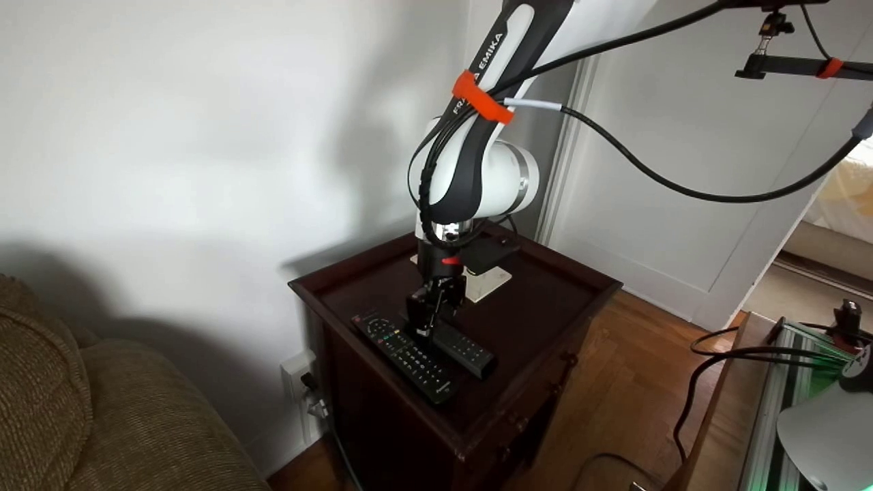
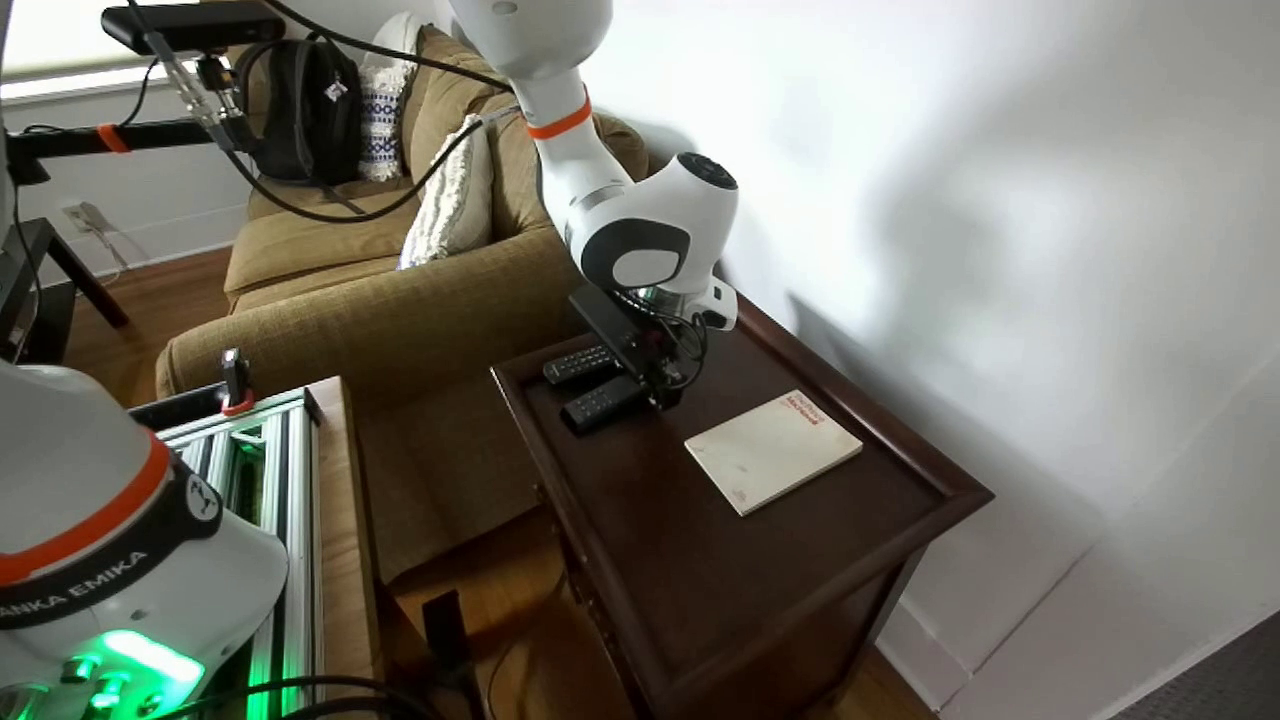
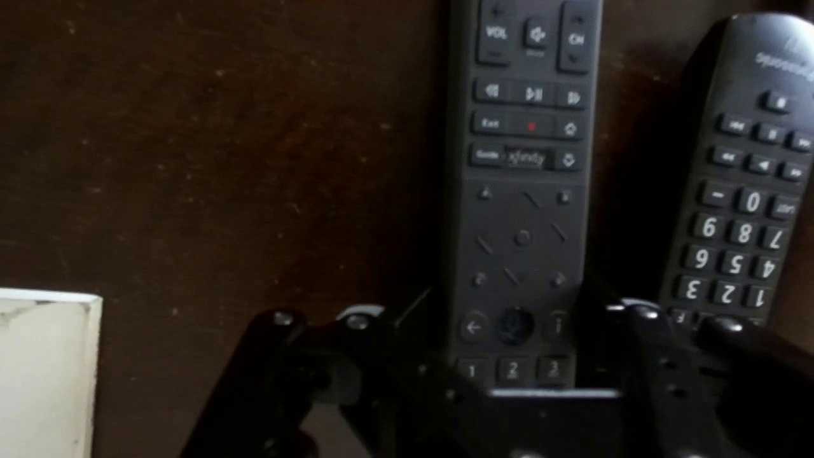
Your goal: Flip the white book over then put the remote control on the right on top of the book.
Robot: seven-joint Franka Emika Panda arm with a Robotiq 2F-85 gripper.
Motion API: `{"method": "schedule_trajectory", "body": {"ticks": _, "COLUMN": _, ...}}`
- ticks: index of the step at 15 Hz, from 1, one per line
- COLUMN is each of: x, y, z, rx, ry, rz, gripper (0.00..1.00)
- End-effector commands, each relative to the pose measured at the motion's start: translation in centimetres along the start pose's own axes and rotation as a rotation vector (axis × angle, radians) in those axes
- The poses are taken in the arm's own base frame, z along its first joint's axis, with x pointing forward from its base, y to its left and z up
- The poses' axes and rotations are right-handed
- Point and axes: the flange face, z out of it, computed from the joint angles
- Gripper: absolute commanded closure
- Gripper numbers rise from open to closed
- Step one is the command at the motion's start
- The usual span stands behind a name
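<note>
Wrist view: has the gripper (image 3: 507, 289) astride the xfinity remote (image 3: 524, 210) with jaws apart; cannot tell whether clamped. In both exterior views, shows the other remote (image 1: 406, 356) alongside and the white book (image 2: 775, 450) flat within the rim of the nightstand (image 2: 900, 442).

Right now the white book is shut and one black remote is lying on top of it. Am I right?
Not the remote part: in an exterior view, both black remotes lie on the dark table, apart from the white book. The book is shut, as you say.
</note>
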Motion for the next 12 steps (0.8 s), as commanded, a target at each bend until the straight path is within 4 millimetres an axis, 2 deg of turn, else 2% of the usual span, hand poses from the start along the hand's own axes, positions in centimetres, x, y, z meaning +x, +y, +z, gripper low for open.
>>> {"method": "schedule_trajectory", "body": {"ticks": 1, "x": -0.4, "y": 0.4, "z": -0.6, "rx": -0.006, "ry": 0.025, "rz": 0.034, "gripper": 0.73}}
{"method": "schedule_trajectory", "body": {"ticks": 5, "x": -0.8, "y": 0.7, "z": -2.0, "rx": -0.012, "ry": 0.033, "rz": 0.048, "gripper": 0.74}}
{"method": "schedule_trajectory", "body": {"ticks": 12, "x": -1.8, "y": 3.1, "z": -7.9, "rx": -0.071, "ry": 0.087, "rz": 0.088, "gripper": 0.74}}
